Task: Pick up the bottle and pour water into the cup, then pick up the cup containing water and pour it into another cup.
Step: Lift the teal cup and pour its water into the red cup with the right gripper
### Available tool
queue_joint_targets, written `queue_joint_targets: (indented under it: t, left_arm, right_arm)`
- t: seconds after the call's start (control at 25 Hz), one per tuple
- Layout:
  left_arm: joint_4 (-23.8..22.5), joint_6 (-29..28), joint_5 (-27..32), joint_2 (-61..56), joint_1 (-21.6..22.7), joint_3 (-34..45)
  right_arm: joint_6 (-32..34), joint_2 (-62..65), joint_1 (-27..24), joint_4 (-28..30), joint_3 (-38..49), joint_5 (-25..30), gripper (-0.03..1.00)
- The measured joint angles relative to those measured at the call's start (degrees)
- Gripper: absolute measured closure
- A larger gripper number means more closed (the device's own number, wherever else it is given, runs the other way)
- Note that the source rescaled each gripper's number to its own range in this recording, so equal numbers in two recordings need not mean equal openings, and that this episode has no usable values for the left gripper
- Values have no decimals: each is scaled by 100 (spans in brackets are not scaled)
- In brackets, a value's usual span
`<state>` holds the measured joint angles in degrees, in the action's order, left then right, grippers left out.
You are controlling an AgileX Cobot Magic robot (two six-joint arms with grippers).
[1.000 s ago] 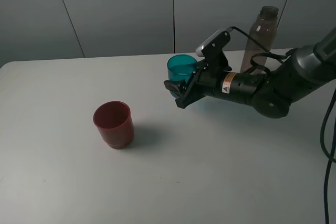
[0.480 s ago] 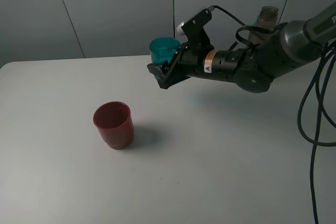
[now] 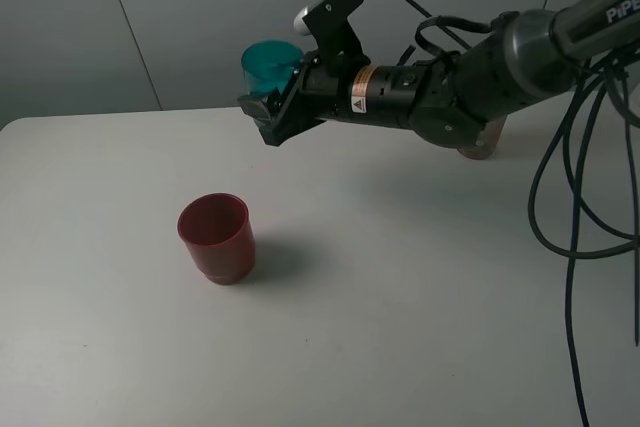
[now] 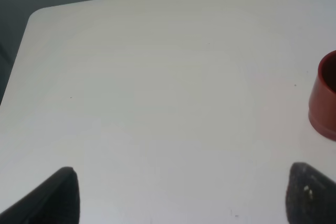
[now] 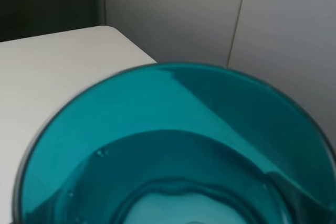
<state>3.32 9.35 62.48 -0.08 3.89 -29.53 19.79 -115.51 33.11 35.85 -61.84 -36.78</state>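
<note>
Exterior high, right jaws gripping teal cup point(image 3: 268, 65) aloft, red cup point(image 3: 215, 237) well apart, left jaws spread

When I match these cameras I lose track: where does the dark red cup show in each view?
Exterior high: dark red cup stands left of centre on the white table.
Left wrist: cut off at the picture's edge.
Right wrist: not in it; teal cup fills it.
Shared landmark: the white table.

- White matte table point(image 3: 400, 327), rounded corner at far left.
- Grey wall panels point(image 3: 220, 17) behind, split by thin seams point(image 3: 130, 27).
- Light even, diffuse; shadows on the tabletop soft.
</note>
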Motion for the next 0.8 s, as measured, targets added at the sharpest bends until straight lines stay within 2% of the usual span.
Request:
queue_joint_targets:
  t: [0.4, 0.8]
  left_arm:
    - [0, 13, 0, 0, 0, 0]
    - [0, 23, 0, 0, 0, 0]
  right_arm:
    - [527, -569, 233, 261, -642, 128, 91]
    - [804, -941, 351, 872, -1078, 163, 91]
